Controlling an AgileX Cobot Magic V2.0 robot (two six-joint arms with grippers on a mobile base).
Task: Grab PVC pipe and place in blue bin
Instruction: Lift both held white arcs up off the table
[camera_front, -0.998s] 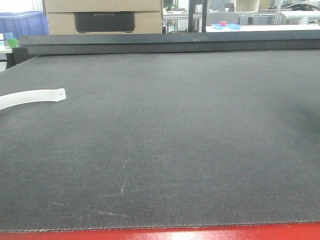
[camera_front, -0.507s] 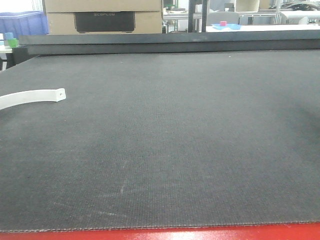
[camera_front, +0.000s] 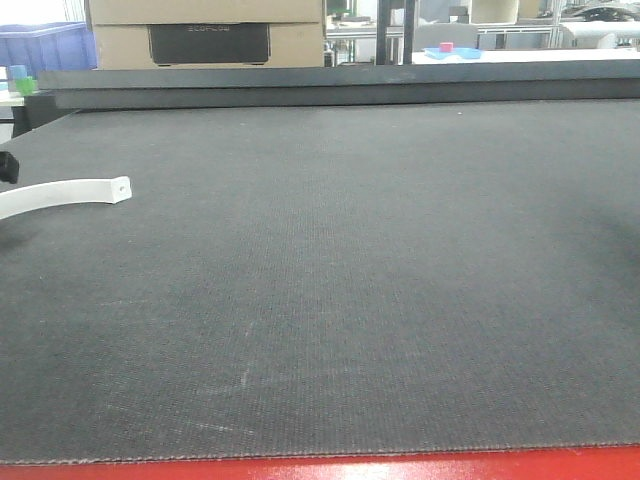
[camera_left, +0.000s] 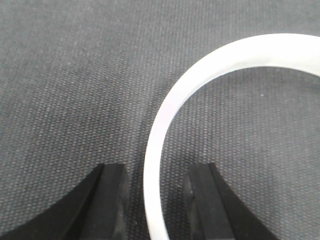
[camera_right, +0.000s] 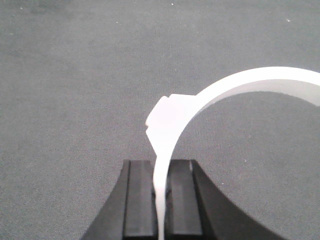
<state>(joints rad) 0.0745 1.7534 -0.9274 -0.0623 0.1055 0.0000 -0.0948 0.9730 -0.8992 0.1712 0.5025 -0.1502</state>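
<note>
Left wrist-mounted view is showing the left gripper (camera_left: 156, 172) standing released over the dark mat (camera_left: 60, 75), with the white curved PVC pipe (camera_left: 200, 65) running between its fingers (camera_left: 110, 200) and touching neither. Over on the right wrist camera, the right gripper (camera_right: 160, 167) is clenching the end of a second white strip (camera_right: 250, 85). Seen from the front, the PVC pipe (camera_front: 65, 193) is lying at the mat's left edge, and the blue bin (camera_front: 45, 45) is sitting well apart beyond the far left corner

Curved white PVC pipe (camera_front: 65, 192), flat, far left
</note>
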